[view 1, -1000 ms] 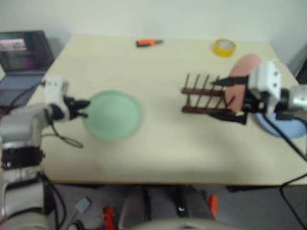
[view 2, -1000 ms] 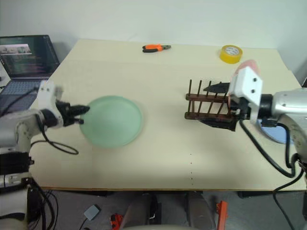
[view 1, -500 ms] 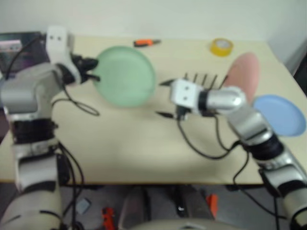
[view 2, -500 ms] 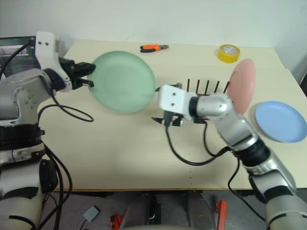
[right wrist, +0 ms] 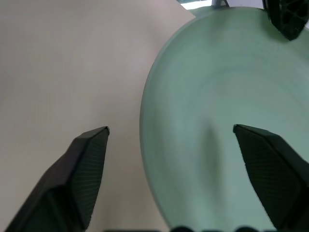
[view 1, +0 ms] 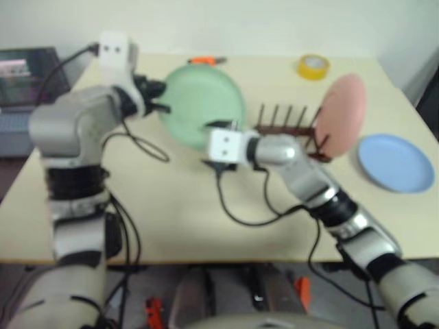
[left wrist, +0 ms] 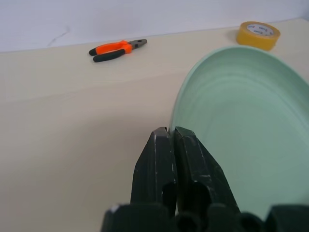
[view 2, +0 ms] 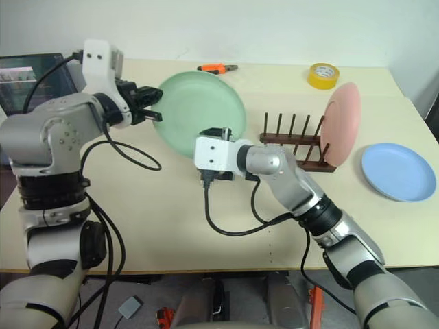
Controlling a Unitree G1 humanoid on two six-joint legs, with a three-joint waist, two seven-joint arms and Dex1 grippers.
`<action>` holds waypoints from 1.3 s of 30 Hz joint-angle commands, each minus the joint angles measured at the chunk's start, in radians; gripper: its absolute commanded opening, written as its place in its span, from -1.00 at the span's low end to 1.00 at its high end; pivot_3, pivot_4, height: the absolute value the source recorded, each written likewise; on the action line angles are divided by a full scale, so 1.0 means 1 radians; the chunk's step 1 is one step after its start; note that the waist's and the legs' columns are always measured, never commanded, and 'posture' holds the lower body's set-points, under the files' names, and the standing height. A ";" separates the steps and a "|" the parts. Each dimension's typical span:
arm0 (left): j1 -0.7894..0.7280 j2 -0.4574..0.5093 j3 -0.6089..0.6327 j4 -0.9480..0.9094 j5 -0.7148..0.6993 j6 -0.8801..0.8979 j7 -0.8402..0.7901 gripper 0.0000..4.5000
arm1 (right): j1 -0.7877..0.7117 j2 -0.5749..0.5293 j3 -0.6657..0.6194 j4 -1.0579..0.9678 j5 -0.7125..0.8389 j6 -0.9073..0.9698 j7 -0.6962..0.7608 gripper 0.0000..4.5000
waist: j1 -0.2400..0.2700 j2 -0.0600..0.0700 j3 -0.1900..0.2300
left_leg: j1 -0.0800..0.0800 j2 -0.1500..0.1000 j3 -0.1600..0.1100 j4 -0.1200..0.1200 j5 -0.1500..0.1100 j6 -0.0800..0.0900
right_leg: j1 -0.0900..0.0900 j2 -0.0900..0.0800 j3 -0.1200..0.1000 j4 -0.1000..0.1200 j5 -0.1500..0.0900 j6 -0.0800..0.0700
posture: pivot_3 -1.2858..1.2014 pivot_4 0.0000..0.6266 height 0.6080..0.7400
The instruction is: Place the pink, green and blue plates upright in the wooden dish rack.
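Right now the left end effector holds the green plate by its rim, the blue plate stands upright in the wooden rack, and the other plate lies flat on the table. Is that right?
Not quite. The pink plate stands upright in the wooden rack; the blue plate lies flat on the table, as the right eye view shows. The left end effector does hold the green plate by its rim.

The green plate (view 2: 200, 113) looks like smooth matt plastic, with faint concentric rings on its face. The pink plate (view 2: 343, 123) and blue plate (view 2: 398, 171) have the same dull, even finish. The rack (view 2: 296, 145) is dark brown wood with thin round pegs. The tabletop (view 2: 178, 212) is a pale, smooth, matt laminate. The left gripper (left wrist: 173, 137) has black fingers (left wrist: 154, 169) of hard plastic, slightly scuffed with a low sheen; the right gripper's (right wrist: 171, 130) fingers (right wrist: 89, 159) show a finely ribbed texture. The tape roll (view 2: 322, 75) is glossy yellow. The pliers (left wrist: 116, 49) have orange rubbery handles and dark metal tips.
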 commanded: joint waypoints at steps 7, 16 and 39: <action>-0.029 0.014 0.028 -0.069 -0.015 0.025 0.015 -1.00 | -0.021 0.020 -0.032 0.047 -0.053 -0.071 -0.022 -0.70 | 0.000 0.000 0.000 | 0.000 0.000 0.000 0.000 0.000 0.000 | 0.000 0.000 0.000 0.000 0.000 0.000 | 0.03 -0.52 1.00; -0.023 0.027 0.003 -0.085 -0.013 0.032 -0.003 -1.00 | -0.020 0.031 -0.047 0.058 -0.071 -0.089 -0.026 -0.99 | 0.000 0.000 0.000 | 0.000 0.000 -0.001 -0.001 0.001 -0.001 | 0.000 0.000 0.000 0.000 0.000 0.000 | 0.03 -0.52 1.00; 0.246 0.198 0.429 -0.298 -0.456 -0.229 -0.451 0.54 | -0.072 0.136 -0.306 0.133 0.150 -0.099 -0.055 -1.00 | -0.017 0.000 0.000 | 0.001 0.001 -0.002 -0.002 0.002 -0.003 | 0.001 0.000 0.000 0.001 -0.001 -0.003 | 0.03 -0.52 1.00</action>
